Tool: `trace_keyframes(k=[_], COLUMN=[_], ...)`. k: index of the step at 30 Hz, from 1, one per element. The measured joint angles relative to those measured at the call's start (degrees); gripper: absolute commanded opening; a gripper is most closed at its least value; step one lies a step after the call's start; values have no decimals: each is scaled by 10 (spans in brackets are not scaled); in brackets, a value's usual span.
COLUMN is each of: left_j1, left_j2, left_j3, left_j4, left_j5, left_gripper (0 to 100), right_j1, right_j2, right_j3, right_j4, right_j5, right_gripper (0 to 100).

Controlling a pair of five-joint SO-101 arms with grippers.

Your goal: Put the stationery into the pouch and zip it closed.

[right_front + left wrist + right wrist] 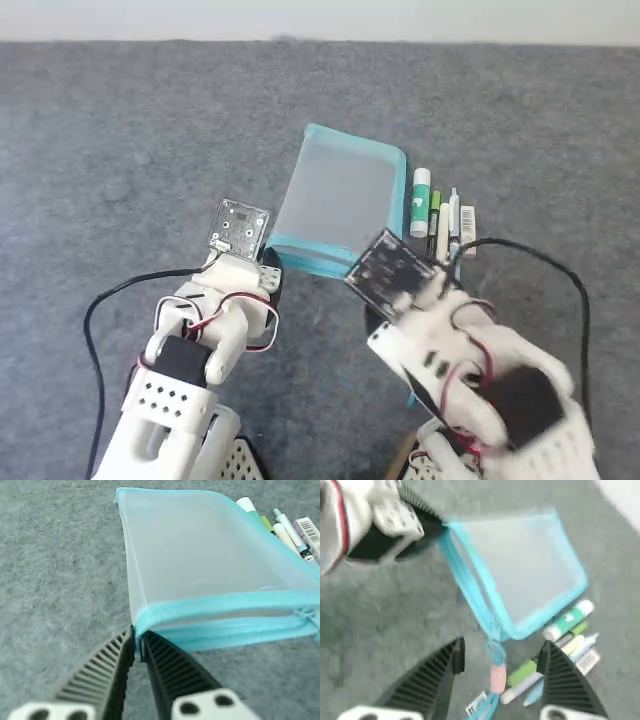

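Note:
A translucent pouch (340, 195) with teal trim lies flat in the middle of the grey mat. My left gripper (136, 639) is shut on the pouch's (200, 560) near corner, at the end of the teal zipper (230, 602). The same hold is seen in the right wrist view, where the left gripper (432, 522) pinches that corner of the pouch (520, 565). My right gripper (500, 662) hangs open above the zipper's other end, over a pink pull tag (496, 676). Several pens and markers (440, 215) lie beside the pouch, also seen as stationery (567, 630).
A grey felt mat (130, 150) covers the table, with a pale wall edge (320, 20) at the back. The right arm's black cable (560, 270) loops beside the stationery. Open mat lies left of and behind the pouch.

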Motion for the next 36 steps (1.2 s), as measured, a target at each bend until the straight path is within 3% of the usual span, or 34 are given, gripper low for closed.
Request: trace_keyframes(k=[11, 29, 36], left_j1=[42, 43, 43], left_j2=[0, 0, 0], left_j3=[0, 0, 0], left_j4=[0, 0, 0], left_j5=[0, 0, 0], left_gripper=[10, 10, 10], right_j1=[-4, -16, 27], right_j2=[150, 210, 284], right_j3=[43, 40, 40], right_j4=[-206, -237, -263], right_j5=[-4, 55, 55], right_gripper=[234, 231, 231])
